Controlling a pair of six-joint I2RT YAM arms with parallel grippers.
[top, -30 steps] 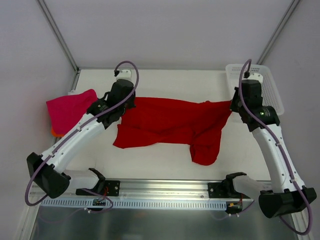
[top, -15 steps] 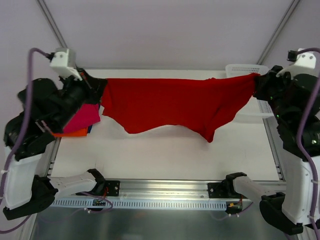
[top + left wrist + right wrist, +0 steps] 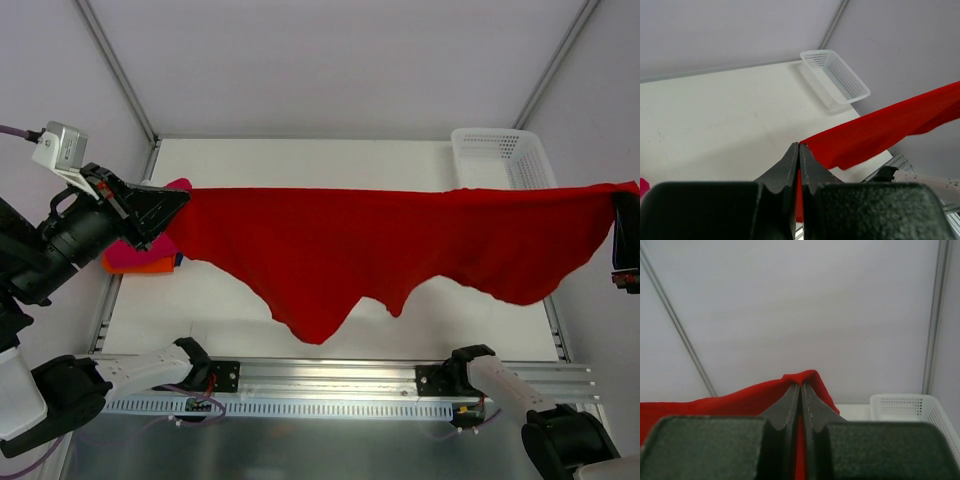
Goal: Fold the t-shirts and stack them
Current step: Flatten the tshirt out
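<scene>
A bright red t-shirt (image 3: pixel 380 245) hangs stretched wide in the air above the table, its lower edge drooping in points. My left gripper (image 3: pixel 180 205) is shut on its left end, high over the table's left side; cloth is pinched between the closed jaws (image 3: pixel 799 147). At the far right edge of the top view, my right gripper (image 3: pixel 618 200) is shut on the shirt's right end (image 3: pixel 801 385). Below the left gripper, a folded magenta-pink t-shirt (image 3: pixel 125 255) lies on an orange one (image 3: pixel 150 265), with a sliver of blue beside them.
A white mesh basket (image 3: pixel 500 155) stands at the back right corner of the white table (image 3: pixel 330 160); it also shows as the basket (image 3: pixel 837 80) in the left wrist view and the basket (image 3: pixel 912 407) in the right wrist view. A metal rail (image 3: pixel 330 380) runs along the near edge.
Both arms have risen and swung outward, lifting the red t-shirt off the table and pulling it out wide and taut. The folded stack at the left is now partly hidden.
</scene>
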